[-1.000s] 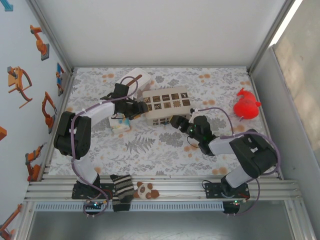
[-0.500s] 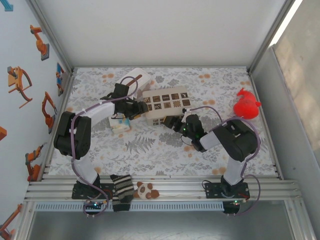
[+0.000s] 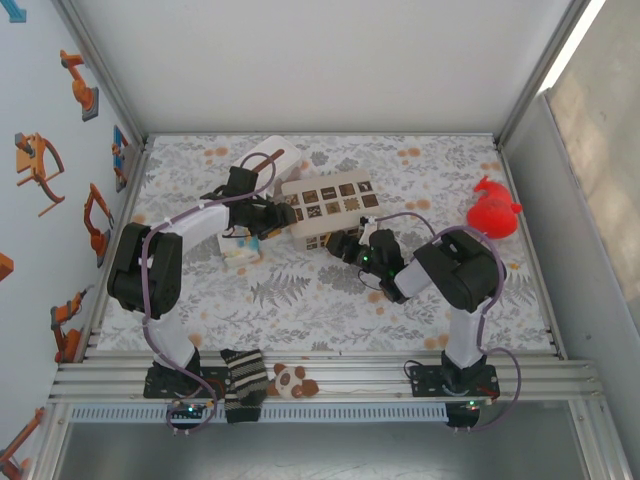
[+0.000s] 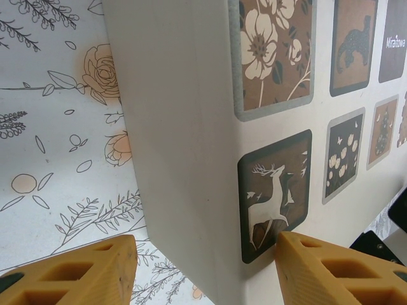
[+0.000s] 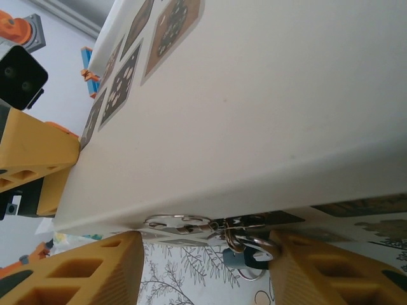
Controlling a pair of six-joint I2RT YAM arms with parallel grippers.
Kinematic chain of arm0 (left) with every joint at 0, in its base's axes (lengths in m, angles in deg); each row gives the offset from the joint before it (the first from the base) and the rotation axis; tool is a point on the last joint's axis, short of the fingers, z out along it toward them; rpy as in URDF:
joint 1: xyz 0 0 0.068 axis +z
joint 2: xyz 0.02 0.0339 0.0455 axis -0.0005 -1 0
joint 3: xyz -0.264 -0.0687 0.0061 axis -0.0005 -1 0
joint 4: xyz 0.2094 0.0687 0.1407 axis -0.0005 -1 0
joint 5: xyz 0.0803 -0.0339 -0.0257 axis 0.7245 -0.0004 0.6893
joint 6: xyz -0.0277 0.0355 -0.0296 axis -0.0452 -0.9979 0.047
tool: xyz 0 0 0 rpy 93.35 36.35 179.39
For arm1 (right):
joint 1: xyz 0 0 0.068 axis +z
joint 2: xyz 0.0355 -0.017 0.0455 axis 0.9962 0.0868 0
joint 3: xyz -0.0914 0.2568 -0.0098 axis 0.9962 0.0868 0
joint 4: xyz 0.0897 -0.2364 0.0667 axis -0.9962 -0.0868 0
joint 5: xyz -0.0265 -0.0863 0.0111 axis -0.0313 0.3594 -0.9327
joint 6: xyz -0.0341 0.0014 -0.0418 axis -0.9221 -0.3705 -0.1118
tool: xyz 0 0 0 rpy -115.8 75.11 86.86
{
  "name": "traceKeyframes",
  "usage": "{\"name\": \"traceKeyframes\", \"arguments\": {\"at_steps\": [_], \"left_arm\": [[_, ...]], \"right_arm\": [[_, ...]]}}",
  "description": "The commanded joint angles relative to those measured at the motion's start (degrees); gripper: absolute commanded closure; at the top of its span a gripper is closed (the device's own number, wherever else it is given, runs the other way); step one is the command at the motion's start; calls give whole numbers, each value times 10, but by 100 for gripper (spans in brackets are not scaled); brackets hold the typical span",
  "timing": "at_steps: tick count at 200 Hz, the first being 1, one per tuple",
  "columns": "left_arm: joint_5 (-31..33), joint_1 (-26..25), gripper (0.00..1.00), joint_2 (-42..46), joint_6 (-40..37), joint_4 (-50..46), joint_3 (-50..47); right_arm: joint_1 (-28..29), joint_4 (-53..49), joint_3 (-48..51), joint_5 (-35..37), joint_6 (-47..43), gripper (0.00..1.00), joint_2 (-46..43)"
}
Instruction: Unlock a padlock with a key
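A silver key ring point(image 5: 181, 222) with a dark-headed key point(image 5: 245, 259) hangs above the floral mat, right against the front edge of the beige picture-tiled box point(image 3: 328, 207). My right gripper point(image 5: 205, 240) is open and low at that edge, its yellow fingers point(image 5: 82, 273) on either side of the keys; from above it point(image 3: 342, 244) is at the box's front. My left gripper point(image 4: 205, 244) is open and straddles the box's left corner point(image 3: 280, 216); one finger point(image 4: 337, 270) touches a deer tile. The brass padlock is hidden.
A red toy point(image 3: 493, 212) sits at the right of the mat. A white and blue item point(image 3: 240, 256) lies under the left arm. A striped sock point(image 3: 243, 380) and a panda toy point(image 3: 292, 378) rest on the front rail.
My right gripper has slid left along the box's front edge and the right arm has folded closer in. The left arm has not moved, but the box's lid has shifted slightly left and back.
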Motion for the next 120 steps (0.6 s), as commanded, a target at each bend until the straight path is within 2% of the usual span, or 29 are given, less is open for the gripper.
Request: {"name": "traceKeyframes", "arguments": {"at_steps": [1, 120], "left_arm": [[20, -5, 41, 0, 3, -30, -16], [25, -5, 41, 4, 2, -30, -20]], "right_arm": [[3, 37, -4, -5, -10, 52, 6], [2, 34, 8, 11, -5, 79, 8]]}}
